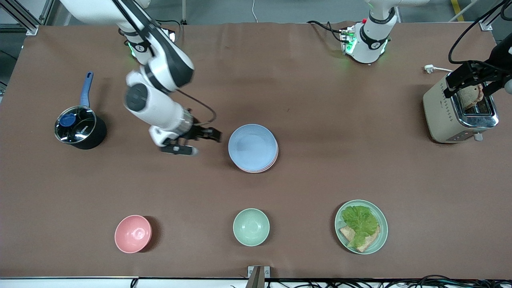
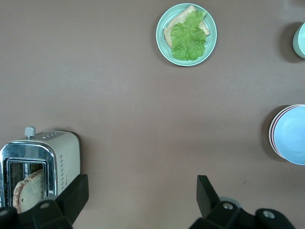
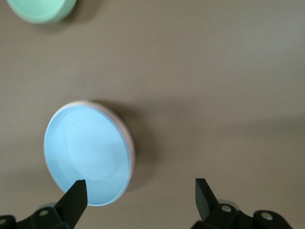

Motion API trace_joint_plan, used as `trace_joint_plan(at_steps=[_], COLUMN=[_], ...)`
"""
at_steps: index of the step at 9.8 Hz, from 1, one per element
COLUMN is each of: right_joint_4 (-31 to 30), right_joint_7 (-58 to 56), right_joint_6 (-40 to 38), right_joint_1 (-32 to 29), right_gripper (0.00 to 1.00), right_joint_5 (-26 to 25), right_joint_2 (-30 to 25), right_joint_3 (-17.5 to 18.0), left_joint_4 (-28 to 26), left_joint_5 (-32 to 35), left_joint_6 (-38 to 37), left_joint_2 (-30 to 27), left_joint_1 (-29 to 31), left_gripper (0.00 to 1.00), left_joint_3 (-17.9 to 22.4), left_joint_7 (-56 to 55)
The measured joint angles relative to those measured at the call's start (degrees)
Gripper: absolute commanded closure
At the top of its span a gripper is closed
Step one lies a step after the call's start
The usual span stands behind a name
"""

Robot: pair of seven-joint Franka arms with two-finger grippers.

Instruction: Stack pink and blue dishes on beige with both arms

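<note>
Blue plate [image 1: 252,146] sat atop pink plate [image 1: 273,158] mid-worktop [image 1: 320,100], stack just beside right tool [image 1: 200,141], that tool hung low, released, empty, right arm bent down over worktop, left tool [image 1: 472,82] spread wide, empty, above toaster [image 1: 458,114].

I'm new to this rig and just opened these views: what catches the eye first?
The pale blue matte plate tops a stack at mid-table, a pale pink plate's rim showing beneath it. The right gripper hangs open beside the stack, toward the right arm's end of the table. The left gripper is open over the cream toaster holding bread, at the left arm's end of the table.
</note>
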Motion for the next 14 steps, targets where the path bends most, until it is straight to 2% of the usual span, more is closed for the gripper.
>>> trace_joint_plan(at_steps=[2, 3, 5, 7, 8, 10, 14], right_joint_4=[5.5, 8.2, 13.9, 19.6, 22.6, 26.7, 26.9], right_joint_7=[-0.4, -2.6, -12.3, -19.6, -20.9, -21.3, -21.5], right_joint_6=[-12.4, -17.0, -24.7, -32.6, -37.0, -42.2, -41.9], right_joint_1=[-0.5, -0.5, -0.5, -0.4, -0.4, -0.4, -0.2], right_gripper=[0.0, 0.0, 0.0, 0.0, 0.0, 0.0, 0.0], right_joint_5=[-7.3, -9.1, -9.2, -7.9, -6.7, -6.4, -6.3], right_joint_2=[-8.0, -10.2, -11.3, -11.4, -11.5, -11.5, -10.3], right_joint_3=[-6.3, -10.1, -18.5, -25.1, -26.9, -27.5, -27.5], left_joint_4=[0.0, 0.0, 0.1, 0.1, 0.1, 0.2, 0.2], left_joint_5=[0.0, 0.0, 0.0, 0.0, 0.0, 0.0, 0.1], left_joint_6=[-0.2, -0.2, -0.3, -0.3, -0.3, -0.3, -0.3], left_joint_2=[0.0, 0.0, 0.0, 0.0, 0.0, 0.0, 0.0], left_joint_1=[0.0, 0.0, 0.0, 0.0, 0.0, 0.0, 0.0], left_gripper=[0.0, 0.0, 0.0, 0.0, 0.0, 0.0, 0.0], left_joint_3=[0.0, 0.0, 0.0, 0.0, 0.0, 0.0, -0.1], left_joint_7=[1.0, 1.0, 1.0, 1.0, 1.0, 1.0, 3.9])
